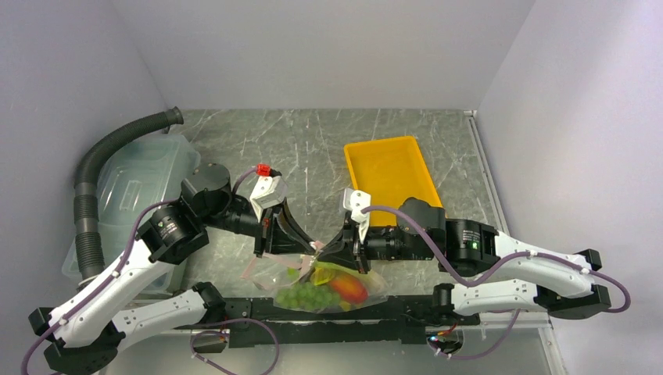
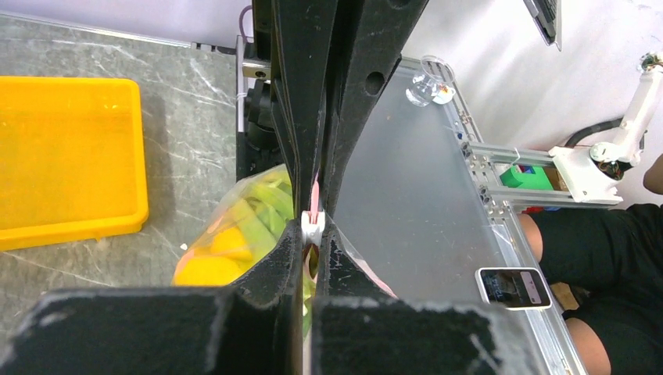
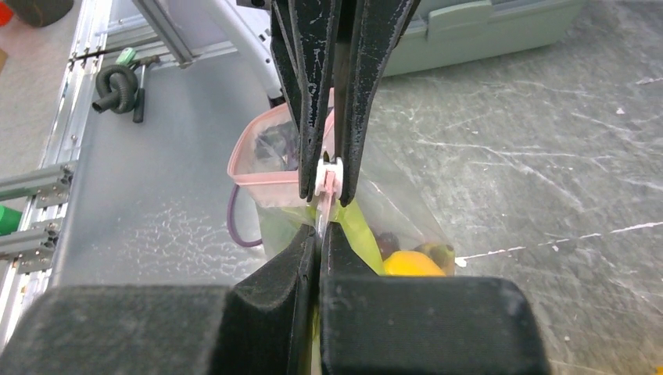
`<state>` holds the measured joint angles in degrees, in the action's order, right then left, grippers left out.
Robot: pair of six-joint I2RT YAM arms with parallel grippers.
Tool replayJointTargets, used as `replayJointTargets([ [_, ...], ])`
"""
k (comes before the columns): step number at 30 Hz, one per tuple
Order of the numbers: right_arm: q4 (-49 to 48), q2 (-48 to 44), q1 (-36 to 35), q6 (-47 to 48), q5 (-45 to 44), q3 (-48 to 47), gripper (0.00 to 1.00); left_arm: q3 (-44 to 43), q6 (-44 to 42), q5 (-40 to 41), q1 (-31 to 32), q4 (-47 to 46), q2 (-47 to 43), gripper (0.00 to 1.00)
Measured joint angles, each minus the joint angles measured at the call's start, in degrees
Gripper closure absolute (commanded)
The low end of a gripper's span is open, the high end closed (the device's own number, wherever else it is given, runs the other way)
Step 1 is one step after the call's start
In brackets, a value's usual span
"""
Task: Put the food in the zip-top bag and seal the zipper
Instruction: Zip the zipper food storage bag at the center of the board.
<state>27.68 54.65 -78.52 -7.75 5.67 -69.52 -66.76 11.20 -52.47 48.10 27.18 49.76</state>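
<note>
The left gripper (image 1: 314,247) and the right gripper (image 1: 325,253) met tip to tip. Each had its jaws pressed together on the same short piece of the zipper (image 3: 266,178), the pink strip of the zip-top bag (image 1: 371,284). The bag hung from this pinch toward the arm bases, with food inside it: green grapes (image 1: 307,297), a red-orange fruit (image 1: 349,287) and a banana (image 3: 406,264). From the fingers the strip ran sideways along its long axis, out toward the left arm's side. I judge that the next move depended on this: the free length lay on that side only, and the right gripper was the one to open and move next while the left one held. The right wrist view showed this length curving into a loop with something purple behind, so the mouth seemed not closed there; the top view gave only a pale pink edge. The left wrist view hid most of the strip behind the fingers, but showed the yellow tray (image 2: 70,156) well apart, beyond the bag
</note>
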Motion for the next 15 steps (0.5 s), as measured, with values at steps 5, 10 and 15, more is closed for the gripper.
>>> replayJointTargets([
  [5, -0.4, -0.7, -0.1, -0.3, -2.2, 0.5, 1.0, 0.0, -0.1, 1.1, 0.0, 0.0, 0.0, 1.0],
  [10, -0.3, -0.7, -0.1, -0.4, -2.6, 0.5, 1.0, -0.2, -0.3, 1.6, 0.0, 0.5, 0.0, 1.0],
  [15, -0.3, -0.3, -0.1, -0.4, -2.4, 0.3, 1.0, -1.0, -0.6, 1.9, 0.0, 1.7, 0.0, 1.0],
])
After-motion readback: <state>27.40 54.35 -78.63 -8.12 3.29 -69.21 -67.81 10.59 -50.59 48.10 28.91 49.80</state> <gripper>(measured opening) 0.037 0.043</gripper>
